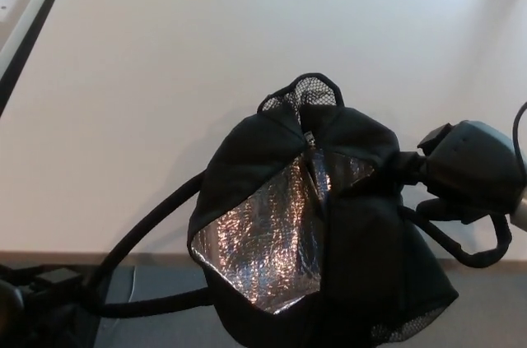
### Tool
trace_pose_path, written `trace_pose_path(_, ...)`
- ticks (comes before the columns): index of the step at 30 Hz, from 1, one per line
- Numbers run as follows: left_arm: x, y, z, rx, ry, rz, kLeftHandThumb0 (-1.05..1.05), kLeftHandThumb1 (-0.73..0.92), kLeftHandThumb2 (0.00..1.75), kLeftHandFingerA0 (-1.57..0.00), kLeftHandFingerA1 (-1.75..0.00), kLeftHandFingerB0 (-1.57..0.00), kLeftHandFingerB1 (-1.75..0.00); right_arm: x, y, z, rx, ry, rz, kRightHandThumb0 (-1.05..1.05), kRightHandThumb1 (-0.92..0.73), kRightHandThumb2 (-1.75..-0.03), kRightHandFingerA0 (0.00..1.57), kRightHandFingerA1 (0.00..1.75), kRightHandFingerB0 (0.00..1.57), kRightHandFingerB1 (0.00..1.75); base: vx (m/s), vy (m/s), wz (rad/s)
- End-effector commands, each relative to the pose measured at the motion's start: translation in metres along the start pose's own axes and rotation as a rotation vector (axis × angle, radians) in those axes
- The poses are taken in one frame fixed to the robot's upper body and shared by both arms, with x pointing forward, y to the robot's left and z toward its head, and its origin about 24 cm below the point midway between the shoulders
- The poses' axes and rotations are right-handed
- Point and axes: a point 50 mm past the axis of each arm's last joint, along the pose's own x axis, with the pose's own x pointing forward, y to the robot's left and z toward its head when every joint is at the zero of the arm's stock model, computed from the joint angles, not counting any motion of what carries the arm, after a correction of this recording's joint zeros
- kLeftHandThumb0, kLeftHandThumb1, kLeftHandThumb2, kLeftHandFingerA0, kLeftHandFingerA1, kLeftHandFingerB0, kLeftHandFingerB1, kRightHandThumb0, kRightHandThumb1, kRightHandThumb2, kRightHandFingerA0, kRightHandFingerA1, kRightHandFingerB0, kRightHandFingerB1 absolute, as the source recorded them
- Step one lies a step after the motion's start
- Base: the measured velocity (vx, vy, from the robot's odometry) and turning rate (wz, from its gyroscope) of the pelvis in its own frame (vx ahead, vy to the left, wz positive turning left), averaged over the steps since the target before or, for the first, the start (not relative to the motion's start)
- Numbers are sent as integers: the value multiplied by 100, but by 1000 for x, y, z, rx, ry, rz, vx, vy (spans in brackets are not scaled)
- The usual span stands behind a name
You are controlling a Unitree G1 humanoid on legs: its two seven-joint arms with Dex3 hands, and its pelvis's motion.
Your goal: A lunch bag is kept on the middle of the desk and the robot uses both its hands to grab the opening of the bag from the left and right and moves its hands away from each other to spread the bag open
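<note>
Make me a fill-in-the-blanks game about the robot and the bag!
1. The lunch bag is black outside, and its inner lining is shiny ____.
2. The robot hand touching the bag's opening is the robot's ____ one.
3. The pocket at the bag's far end is made of ____.
4. The bag is held over the edge of a ____ desk.

Missing words: silver; right; mesh; white
</note>
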Motion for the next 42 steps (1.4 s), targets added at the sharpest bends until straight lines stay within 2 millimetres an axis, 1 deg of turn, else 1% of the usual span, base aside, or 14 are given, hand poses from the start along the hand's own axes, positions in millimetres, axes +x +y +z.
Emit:
trace_pose_path(1,-3,5,-3,16,-20,-25,-13,50,92,-95,-127,-99,-79,-16,6,-11,-14,51,86,-30,-58,-58,90,131,89,86,0,0,0)
trace_pose_path(5,42,20,27,-38,-274,164,-11,48,88,-96,-125,-99,-76,9,-20,-6,135,85,-144,-24,-60,-58,75,158,69,142,0,0,0)
trace_pose_path(8,103,51,71,-77,-490,400,-12,53,71,-88,-76,-81,-58,41,-58,4,245,58,-381,-11,-64,-51,64,175,54,169,0,0,0)
trace_pose_path(13,165,95,126,-88,-676,702,-5,45,88,-50,-43,-43,-35,78,-105,17,320,19,-596,-11,-65,-51,67,174,58,162,0,0,0)
trace_pose_path(14,185,112,143,-79,-732,788,-13,51,89,-40,-38,-39,-34,91,-123,12,277,46,-535,-24,-57,-58,79,126,82,93,0,0,0)
trace_pose_path(17,210,142,171,-30,-794,879,-12,46,101,-22,-56,-20,-54,108,-157,13,290,69,-564,-32,-61,-59,77,136,80,105,0,0,0)
trace_pose_path(18,217,153,179,-9,-813,914,-13,45,99,-23,-55,-21,-53,112,-169,15,335,74,-637,-50,-74,-68,78,155,69,145,0,0,0)
trace_pose_path(22,235,179,206,-36,-825,958,-12,57,77,-38,-37,-33,-34,124,-211,14,442,165,-785,-26,-62,-59,75,164,65,151,0,0,0)
trace_pose_path(24,238,182,211,-63,-824,956,-9,54,80,-38,-36,-33,-33,125,-221,12,476,182,-796,-24,-62,-59,74,163,65,150,0,0,0)
trace_pose_path(25,238,182,212,-74,-818,945,-3,51,81,-37,-34,-33,-33,124,-225,9,450,212,-804,-32,-57,-58,87,109,69,88,0,0,0)
trace_pose_path(28,237,180,209,-53,-797,925,-5,52,80,-37,-34,-32,-32,118,-219,2,545,208,-831,-24,-54,-56,89,65,47,40,0,0,0)
trace_pose_path(31,235,177,203,-30,-780,901,-8,54,75,-37,-35,-30,-33,111,-212,-5,542,211,-848,-36,-51,-56,87,51,38,35,0,0,0)
trace_pose_path(35,226,178,180,47,-700,868,-6,41,99,-23,-54,-17,-53,100,-204,-22,570,239,-737,-50,-47,-73,28,47,16,38,0,0,0)
trace_pose_path(42,214,181,144,107,-607,813,-2,39,96,-25,-54,-17,-51,80,-189,-42,537,332,-720,-46,-43,-70,34,47,16,38,0,0,0)
